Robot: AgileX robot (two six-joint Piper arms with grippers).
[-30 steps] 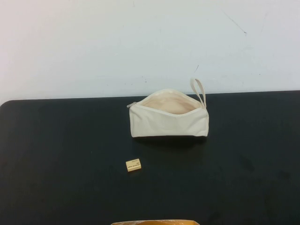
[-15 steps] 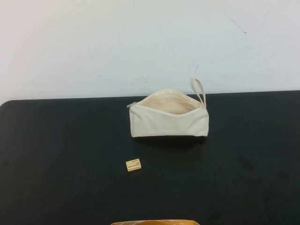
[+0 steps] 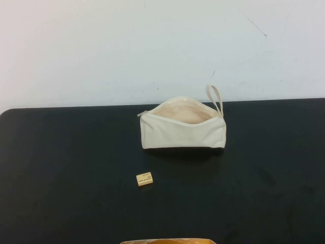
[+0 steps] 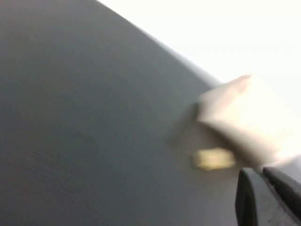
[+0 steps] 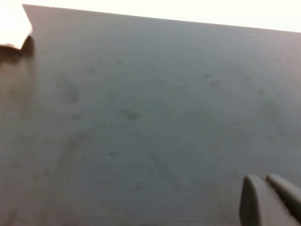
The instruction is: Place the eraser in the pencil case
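The tiny yellow-tan eraser (image 3: 144, 179) lies on the black table (image 3: 61, 168), in front of and slightly left of the pencil case. The cream pencil case (image 3: 183, 132) sits at the table's far middle, its zip open showing pale lining, with its loop strap (image 3: 216, 96) at the right end. Neither gripper shows in the high view. In the left wrist view my left gripper (image 4: 257, 172) is shut and empty, hanging short of the eraser (image 4: 214, 158) and the pencil case (image 4: 244, 117). In the right wrist view my right gripper (image 5: 263, 178) is shut and empty over bare table; a corner of the pencil case (image 5: 14, 28) shows far off.
A white wall (image 3: 152, 46) stands behind the table's far edge. A yellow-orange object (image 3: 167, 241) peeks in at the near edge in the high view.
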